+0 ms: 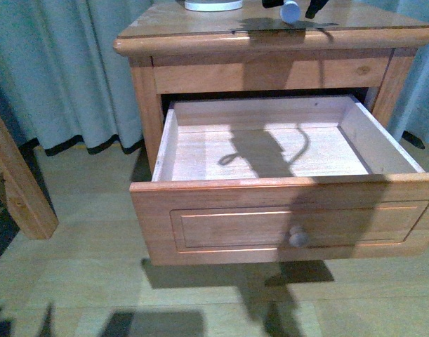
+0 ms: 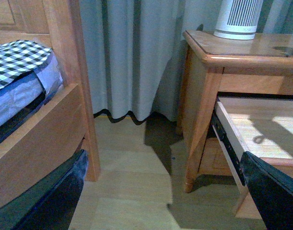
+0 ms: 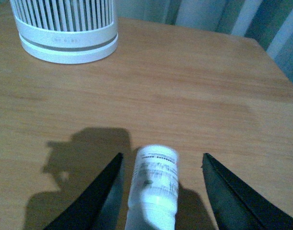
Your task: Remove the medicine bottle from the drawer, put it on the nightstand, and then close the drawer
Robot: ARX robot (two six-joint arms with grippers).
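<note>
The medicine bottle (image 3: 153, 187) sits on the nightstand (image 1: 200, 43) top, at the upper edge of the front view right of centre, between the right gripper's (image 3: 161, 155) wide jaws, clear of both, so it looks set down and released. The drawer (image 1: 284, 228) below gapes empty, leaving only the closing; the left gripper (image 2: 163, 160), jaws wide and holding nothing, hangs well back, in front of the gap between bed and nightstand.
</note>
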